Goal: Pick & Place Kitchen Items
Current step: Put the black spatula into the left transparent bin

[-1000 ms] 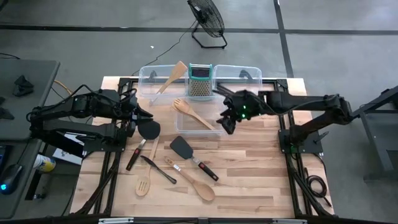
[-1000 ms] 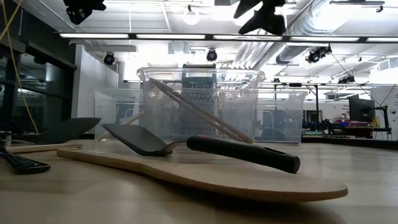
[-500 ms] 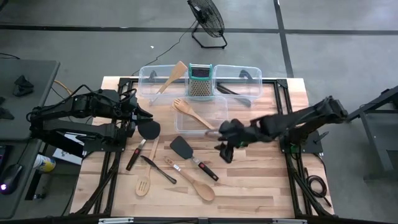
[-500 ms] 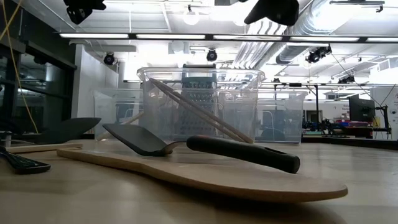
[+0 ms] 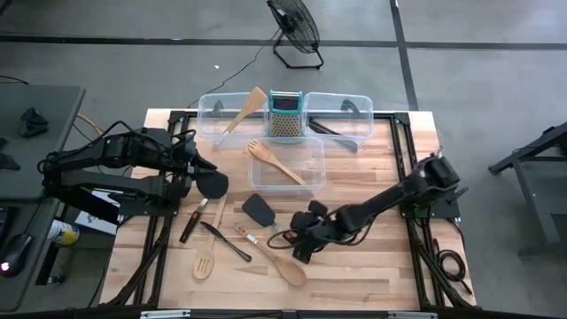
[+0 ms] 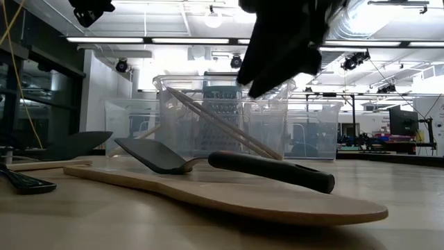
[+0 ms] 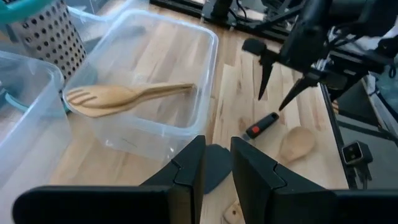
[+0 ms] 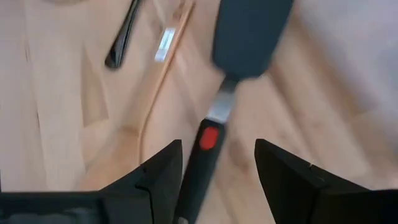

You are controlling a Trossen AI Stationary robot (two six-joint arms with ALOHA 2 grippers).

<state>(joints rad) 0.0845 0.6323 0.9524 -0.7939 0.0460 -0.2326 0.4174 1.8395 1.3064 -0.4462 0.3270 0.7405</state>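
Right gripper [image 5: 299, 245] was low over the wooden table [image 5: 354, 275], fingers spread wide, gripping nothing. The black turner with a black handle and red spot [image 8: 231, 74] lay flat below the two open fingers, its handle running under the gripper and its blade ahead of it; contact could not be told. A light wooden spoon [image 5: 282, 262] lay just beside the gripper, near the turner's handle. To the left, past the wooden spoon, a thin black-handled tool [image 8: 122, 38] lay on the table. Well beyond, a light wooden fork [image 5: 275, 162] rested inside the clear plastic bin [image 5: 315, 152], and a light wooden spatula [image 5: 245, 108] leaned in the far clear bin [image 5: 205, 106] beside the teal-topped metal grater [image 5: 285, 116]. Left gripper [image 5: 204, 165] sat at the table's left side, fingers [image 7: 189, 171] nearly together, nothing seen between them, a round black ladle [image 5: 213, 184] just beside it.
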